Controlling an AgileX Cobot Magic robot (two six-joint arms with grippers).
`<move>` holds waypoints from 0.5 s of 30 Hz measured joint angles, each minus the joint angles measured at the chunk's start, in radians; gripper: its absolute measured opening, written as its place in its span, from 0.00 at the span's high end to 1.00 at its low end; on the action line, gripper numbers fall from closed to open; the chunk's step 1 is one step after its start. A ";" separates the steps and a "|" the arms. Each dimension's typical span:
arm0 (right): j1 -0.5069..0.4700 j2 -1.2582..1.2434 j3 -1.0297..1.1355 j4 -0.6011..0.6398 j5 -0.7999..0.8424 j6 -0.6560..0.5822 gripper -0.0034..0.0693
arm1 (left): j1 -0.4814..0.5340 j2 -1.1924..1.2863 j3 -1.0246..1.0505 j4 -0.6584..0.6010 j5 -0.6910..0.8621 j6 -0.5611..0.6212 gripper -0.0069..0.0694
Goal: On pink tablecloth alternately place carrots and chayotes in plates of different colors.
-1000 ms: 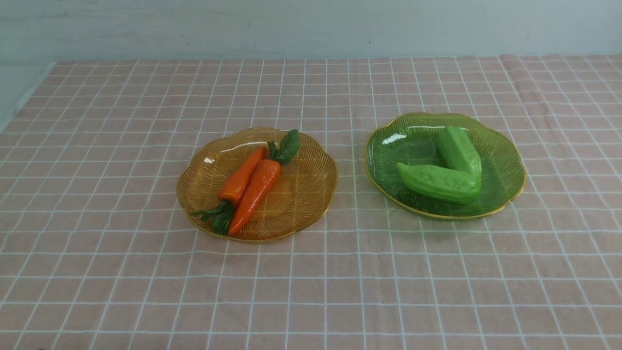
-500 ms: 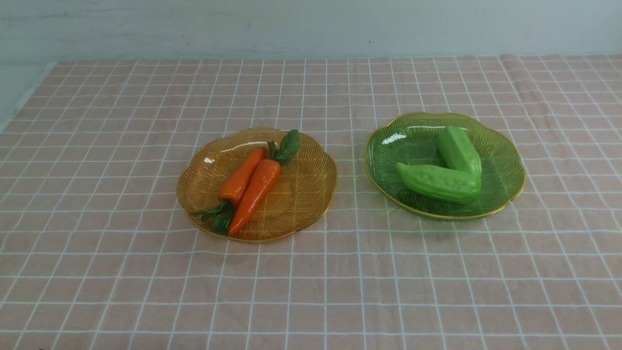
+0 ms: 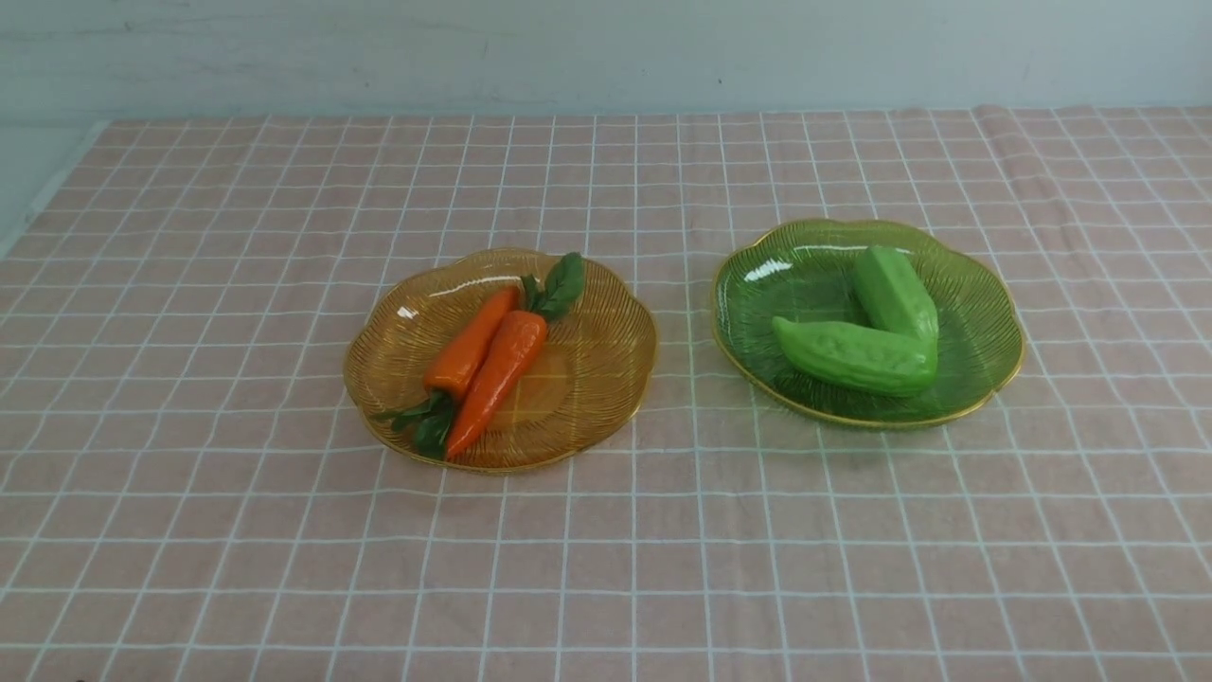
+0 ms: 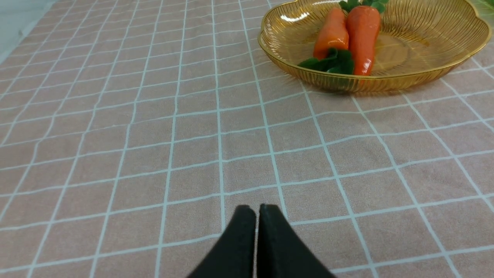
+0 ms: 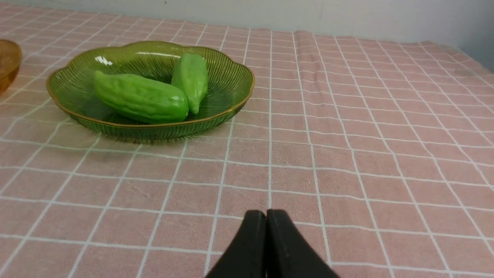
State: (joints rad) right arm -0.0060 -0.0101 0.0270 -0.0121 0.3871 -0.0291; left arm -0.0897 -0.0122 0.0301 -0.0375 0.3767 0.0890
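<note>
Resting paired, carrots (image 3: 485, 355) in left amber plate (image 3: 606, 379), chayotes (image 3: 866, 332) in right green plate (image 3: 975, 313); left end effector (image 4: 256, 210) and right end effector (image 5: 266, 216) shut, empty; glossy pieces might roll if rims get nudged.

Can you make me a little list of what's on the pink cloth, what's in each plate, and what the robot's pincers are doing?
cloth: pink tablecloth with white grid lines
amber plate: two carrots, side by side, touching
green plate: two chayotes, touching
plates: apart, amber one on the robot's left
left pincer: shut, empty, above bare cloth
right pincer: shut, empty, above bare cloth
</note>
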 joint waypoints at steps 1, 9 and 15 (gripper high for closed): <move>0.000 0.000 0.000 0.004 0.001 0.012 0.97 | 0.000 0.000 0.000 0.000 0.000 0.000 0.91; 0.000 0.000 -0.001 0.012 0.005 0.046 0.97 | 0.000 0.000 0.000 0.000 0.000 0.000 0.91; 0.000 0.000 -0.001 0.019 0.006 0.046 0.97 | 0.000 0.000 0.000 0.000 0.000 0.000 0.91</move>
State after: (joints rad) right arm -0.0060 -0.0101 0.0260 0.0073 0.3932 0.0166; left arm -0.0897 -0.0122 0.0301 -0.0375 0.3767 0.0890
